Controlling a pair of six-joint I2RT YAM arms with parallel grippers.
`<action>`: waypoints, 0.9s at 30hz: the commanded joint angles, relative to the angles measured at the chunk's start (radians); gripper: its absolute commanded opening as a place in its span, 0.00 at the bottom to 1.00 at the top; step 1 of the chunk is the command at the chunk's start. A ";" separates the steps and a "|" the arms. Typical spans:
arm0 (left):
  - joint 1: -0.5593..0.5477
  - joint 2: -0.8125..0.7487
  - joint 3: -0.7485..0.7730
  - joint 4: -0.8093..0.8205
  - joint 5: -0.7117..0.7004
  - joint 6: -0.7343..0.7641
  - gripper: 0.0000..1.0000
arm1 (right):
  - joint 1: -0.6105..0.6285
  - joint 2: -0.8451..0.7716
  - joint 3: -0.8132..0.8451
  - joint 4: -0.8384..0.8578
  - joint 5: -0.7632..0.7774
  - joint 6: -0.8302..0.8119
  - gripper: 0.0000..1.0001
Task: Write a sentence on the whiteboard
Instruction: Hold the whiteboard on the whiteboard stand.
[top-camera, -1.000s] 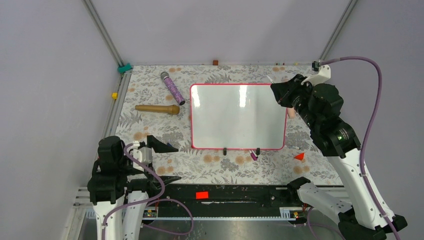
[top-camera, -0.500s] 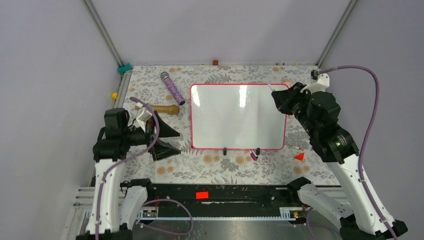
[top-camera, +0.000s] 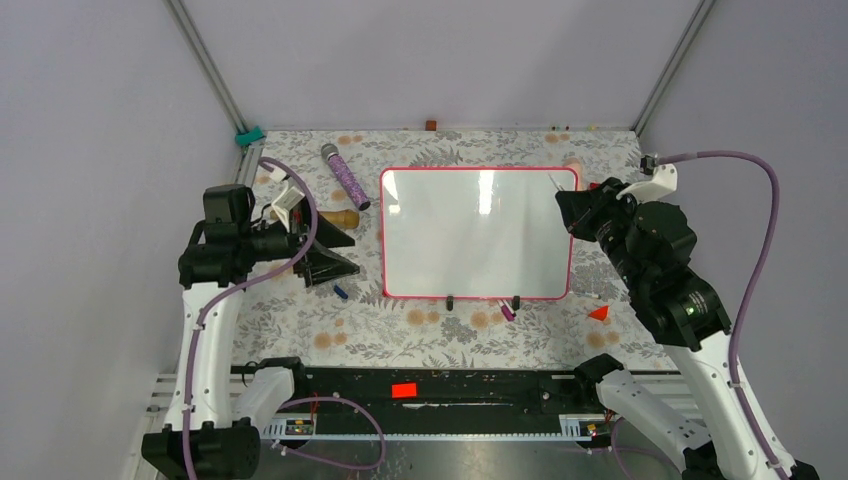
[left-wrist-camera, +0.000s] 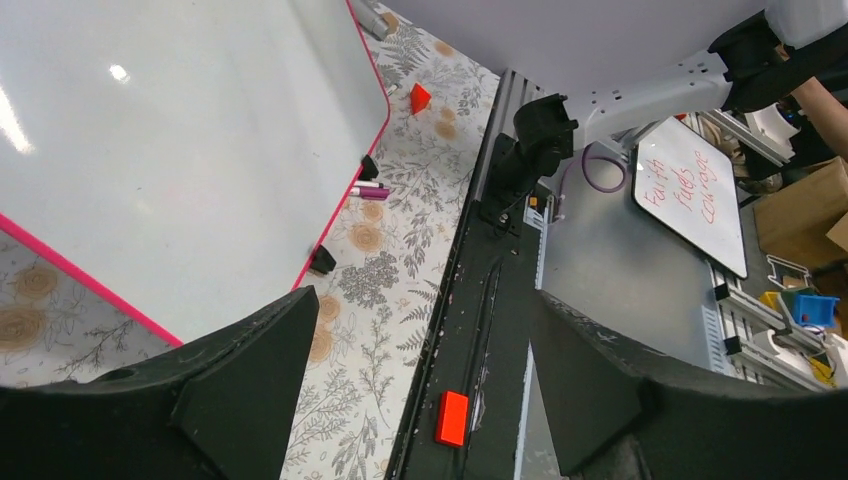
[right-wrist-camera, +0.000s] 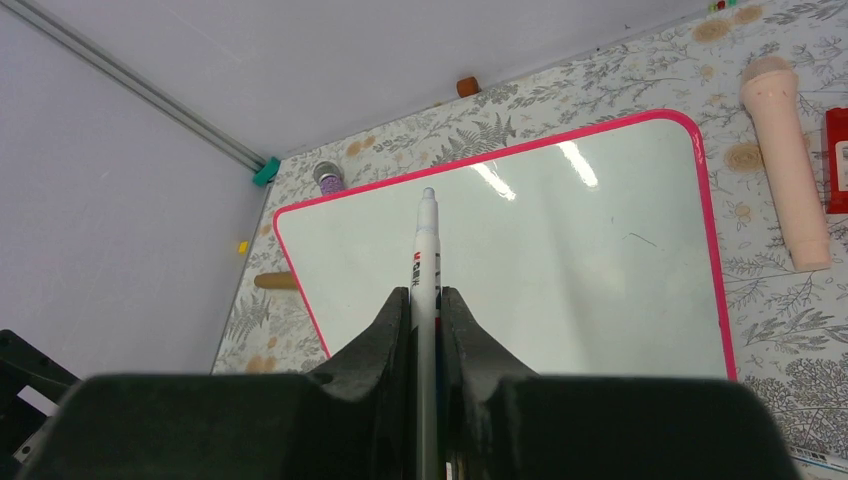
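The whiteboard (top-camera: 478, 232) lies flat mid-table, glossy white with a pink-red frame and black clips (top-camera: 450, 301) on its near edge. It is blank; no sentence shows on it. My right gripper (top-camera: 570, 207) hovers over the board's right edge, shut on a white marker (right-wrist-camera: 426, 260) whose tip points out over the board (right-wrist-camera: 560, 270). My left gripper (top-camera: 342, 254) is open and empty just left of the board. In the left wrist view its jaws stand wide apart (left-wrist-camera: 425, 370), with the board (left-wrist-camera: 150, 150) at upper left.
A purple patterned cylinder (top-camera: 345, 176) and a wooden cylinder (top-camera: 335, 217) lie left of the board. A small blue piece (top-camera: 341, 292) lies near my left gripper. A magenta marker (top-camera: 507, 312) and red triangle (top-camera: 599, 313) lie at the front. A peach cylinder (right-wrist-camera: 785, 170) lies right.
My left arm has lifted from near its base and swung forward to the board's left side, gripper open. My right gripper has shifted right and nearer with the marker.
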 joint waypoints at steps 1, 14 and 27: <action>0.001 0.060 0.009 0.094 -0.032 -0.076 0.77 | 0.009 0.007 0.001 0.006 0.032 0.013 0.00; -0.004 0.357 0.095 0.184 0.012 -0.187 0.79 | 0.009 0.068 -0.012 0.032 0.008 -0.049 0.00; -0.019 0.514 0.149 0.473 -0.041 -0.432 0.99 | 0.009 0.062 -0.016 0.046 -0.042 -0.148 0.00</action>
